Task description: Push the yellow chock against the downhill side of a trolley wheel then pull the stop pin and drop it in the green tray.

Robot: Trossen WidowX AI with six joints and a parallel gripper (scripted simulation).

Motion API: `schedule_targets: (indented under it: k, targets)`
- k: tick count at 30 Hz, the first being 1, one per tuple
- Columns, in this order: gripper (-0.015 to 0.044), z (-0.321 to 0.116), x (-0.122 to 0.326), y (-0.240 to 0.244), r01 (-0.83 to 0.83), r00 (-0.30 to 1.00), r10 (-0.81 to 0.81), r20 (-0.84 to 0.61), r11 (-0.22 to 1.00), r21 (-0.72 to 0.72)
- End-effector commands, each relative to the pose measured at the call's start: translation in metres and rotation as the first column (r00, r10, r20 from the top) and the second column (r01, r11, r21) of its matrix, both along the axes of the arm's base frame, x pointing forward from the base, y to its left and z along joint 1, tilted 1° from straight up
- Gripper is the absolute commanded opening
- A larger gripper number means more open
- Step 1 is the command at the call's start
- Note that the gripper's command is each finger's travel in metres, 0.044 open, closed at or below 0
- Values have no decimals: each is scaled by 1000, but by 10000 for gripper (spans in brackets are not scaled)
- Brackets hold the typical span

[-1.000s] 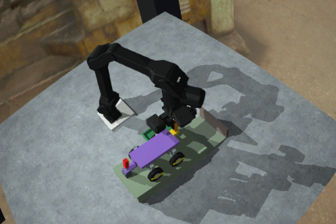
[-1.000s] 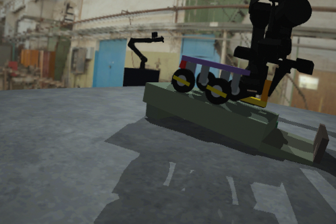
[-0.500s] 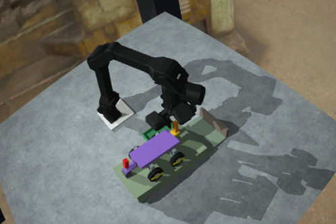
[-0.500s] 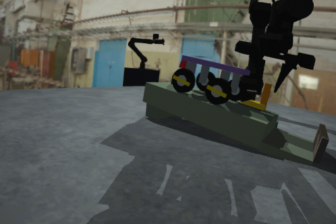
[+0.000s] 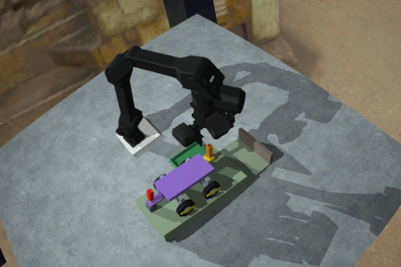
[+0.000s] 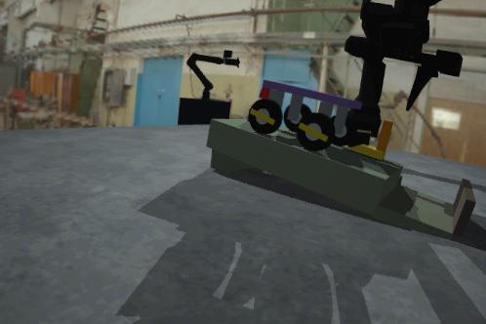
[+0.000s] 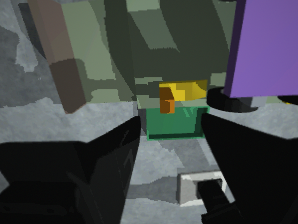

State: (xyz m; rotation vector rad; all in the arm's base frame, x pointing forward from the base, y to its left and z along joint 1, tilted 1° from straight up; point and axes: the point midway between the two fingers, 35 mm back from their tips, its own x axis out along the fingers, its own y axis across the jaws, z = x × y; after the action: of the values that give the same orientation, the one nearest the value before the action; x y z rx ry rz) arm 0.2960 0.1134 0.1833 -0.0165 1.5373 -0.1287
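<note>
The purple trolley [image 5: 185, 175] [image 6: 312, 95] [image 7: 265, 50] stands on the green ramp [image 5: 161, 220] [image 6: 293, 164]. The red-headed stop pin [image 5: 150, 195] [image 6: 264, 93] is upright at its uphill end. The yellow chock [image 6: 368, 150] [image 7: 192, 90], with its orange handle [image 5: 208, 151] upright, sits on the ramp at the downhill side of the far-side lower wheel [image 7: 225, 101]. Its end meets or nearly meets that wheel; contact cannot be told. My gripper [image 7: 170, 120] is open and empty above the chock, its fingers clear of the handle. The green tray [image 5: 174, 162] [image 7: 175, 136] looks empty where visible.
A brown end board [image 5: 255, 146] [image 6: 464, 208] [image 7: 57, 60] stands across the ramp's low end. The tray lies beside the ramp on the side of the arm's white base plate [image 5: 150, 129] [image 7: 187, 192]. The trolley's deck rises close to the gripper's uphill side.
</note>
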Motion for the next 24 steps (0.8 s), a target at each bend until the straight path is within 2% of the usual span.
schedule_targets:
  k: [1,4,6,10,17,24]
  targets:
    - [269,-2,0,-1,-3,1000,3,1,1000,0]
    - [190,3,17,-4,-38,996,35,84,999,28]
    - [190,12,23,-12,-73,988,67,141,997,38]
    - [190,17,26,-30,-199,972,199,127,980,-11]
    - [190,22,32,-64,-432,897,438,63,898,-86]
    - [190,27,33,-98,-642,765,644,-32,756,-125]
